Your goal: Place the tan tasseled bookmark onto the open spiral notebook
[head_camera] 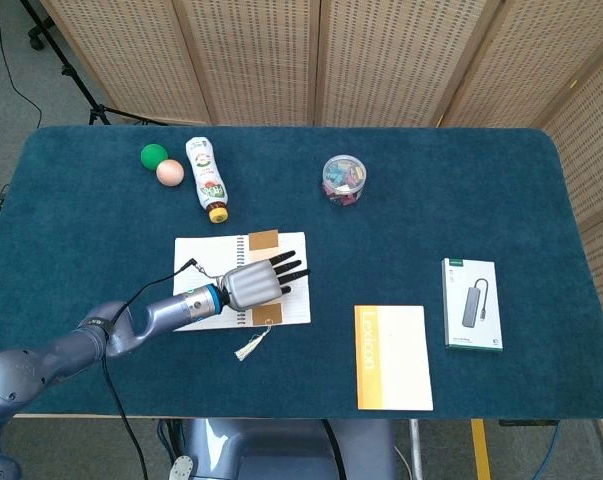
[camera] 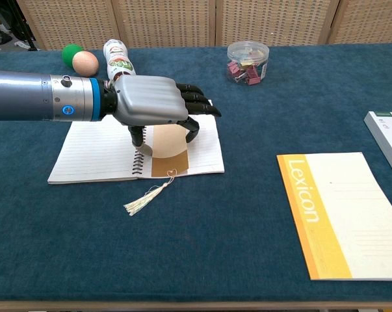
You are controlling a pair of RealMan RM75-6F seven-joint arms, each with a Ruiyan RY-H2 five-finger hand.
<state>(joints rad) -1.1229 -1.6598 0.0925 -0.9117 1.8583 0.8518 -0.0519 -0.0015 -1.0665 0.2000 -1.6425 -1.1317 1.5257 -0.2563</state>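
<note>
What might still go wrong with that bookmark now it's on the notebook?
The left hand hovers close over the tan bookmark, so lifting away might drag it along. The bookmark's near end reaches the open spiral notebook's front edge and its tassel trails onto the table, so a small nudge could slide it off.

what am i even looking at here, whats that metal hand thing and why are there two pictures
It is a robot arm ending in a humanlike left hand. One picture looks down from the robot's head, the other looks forward from its chest. On the blue table lie an open spiral notebook, a yellow Lexicon pad, a jar of clips, a bottle, two balls and a boxed gadget. The hand hovers over a tan tasseled bookmark lying on the notebook; whether it touches is unclear.
</note>
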